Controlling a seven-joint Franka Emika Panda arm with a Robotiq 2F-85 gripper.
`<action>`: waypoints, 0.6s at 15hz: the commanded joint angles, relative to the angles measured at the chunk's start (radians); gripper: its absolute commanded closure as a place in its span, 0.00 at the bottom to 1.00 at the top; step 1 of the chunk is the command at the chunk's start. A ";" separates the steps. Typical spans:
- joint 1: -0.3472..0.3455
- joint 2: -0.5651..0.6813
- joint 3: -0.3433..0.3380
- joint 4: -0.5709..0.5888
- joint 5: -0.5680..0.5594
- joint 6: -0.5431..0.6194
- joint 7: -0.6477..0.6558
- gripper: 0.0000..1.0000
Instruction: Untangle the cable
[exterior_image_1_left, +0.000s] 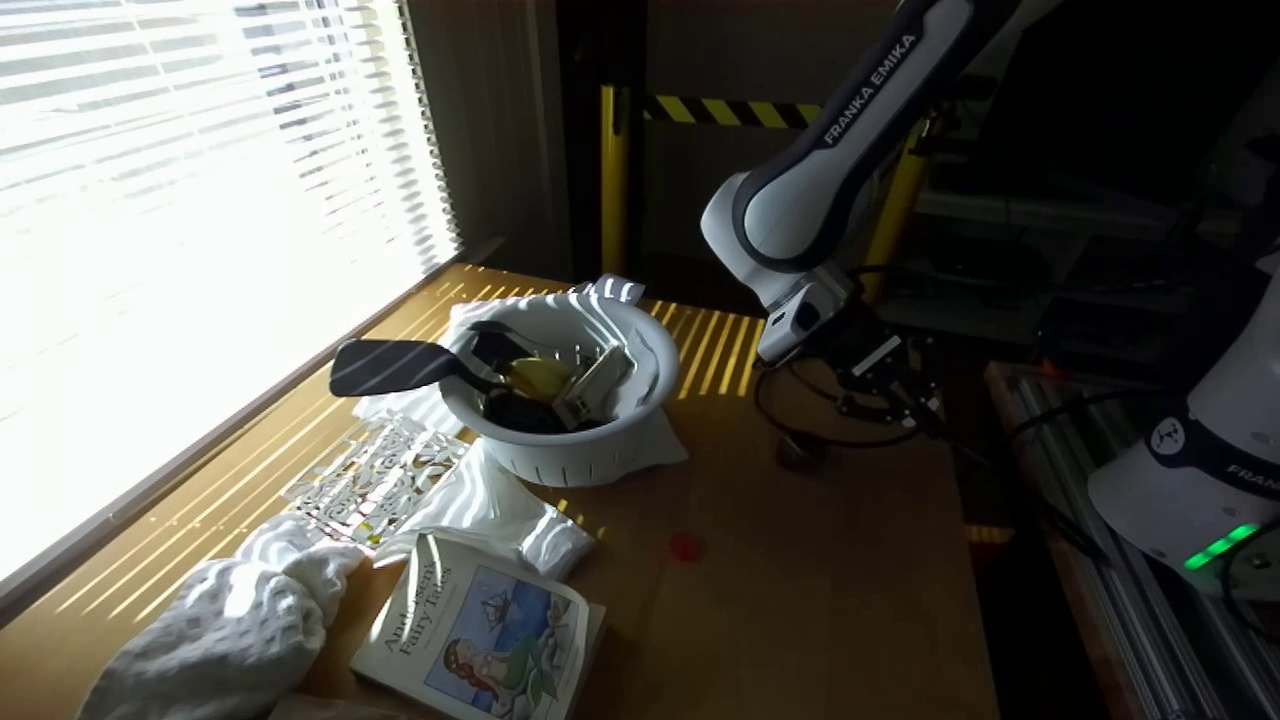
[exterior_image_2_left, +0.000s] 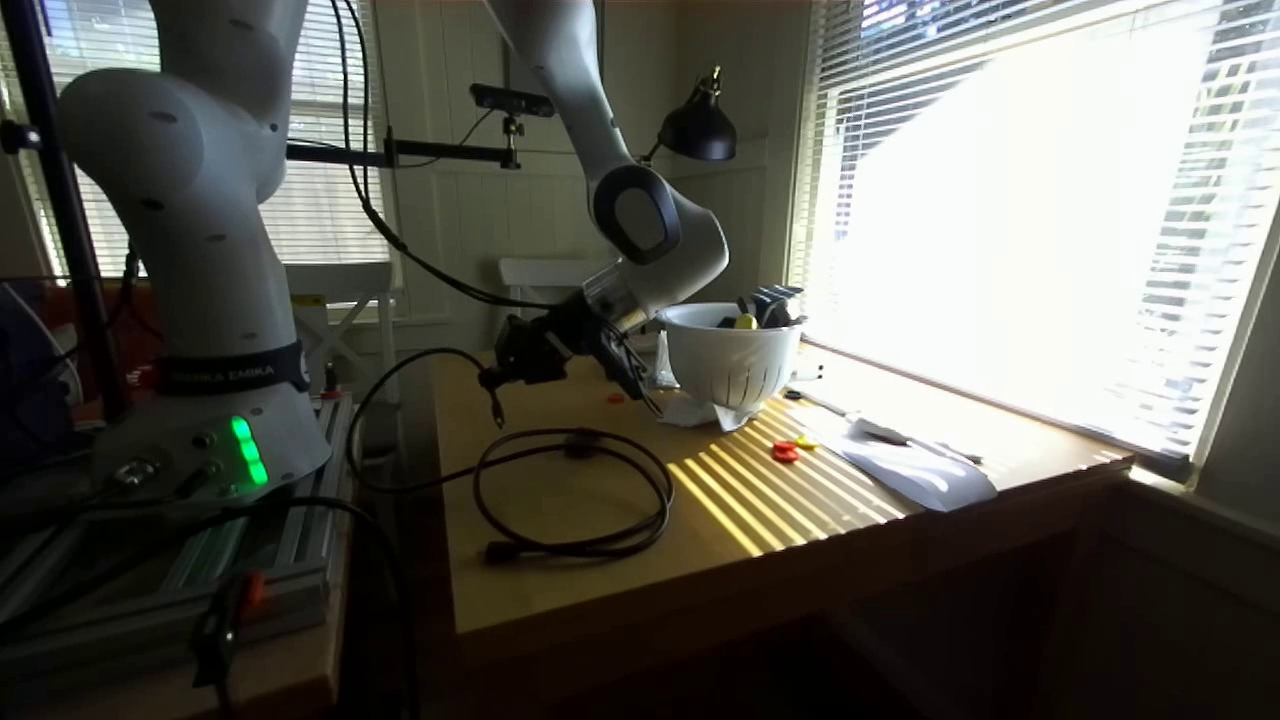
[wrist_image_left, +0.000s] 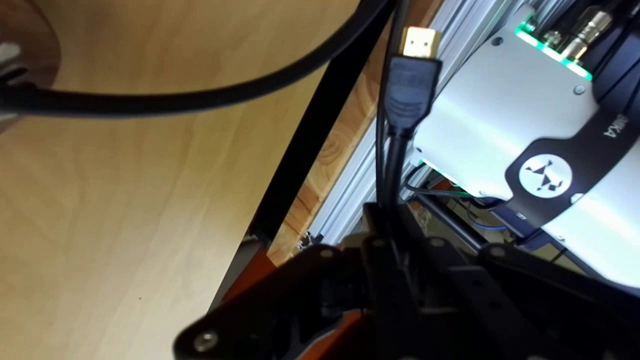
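1 gripper (wrist_image_left: 389, 212) pinches 1 cable (wrist_image_left: 396, 160); apparently 2 plugs (wrist_image_left: 413, 92).

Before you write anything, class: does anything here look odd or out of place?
Yes: the cable, held near its plug by the gripper, loops untidily past the table's edge; the spatula juts over the bowl's rim, as if it could tip.

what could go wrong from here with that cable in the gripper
The gripper pinches the cable just behind the plug, so a hard pull might tighten the coil lying on the table. The cable also bows past the table edge toward the robot base, where it could snag.
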 joint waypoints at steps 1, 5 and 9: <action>-0.025 0.027 0.012 0.060 0.074 -0.128 0.070 0.98; -0.023 0.005 0.012 0.038 0.096 -0.082 0.133 0.92; -0.025 0.010 0.010 0.045 0.117 -0.080 0.191 0.98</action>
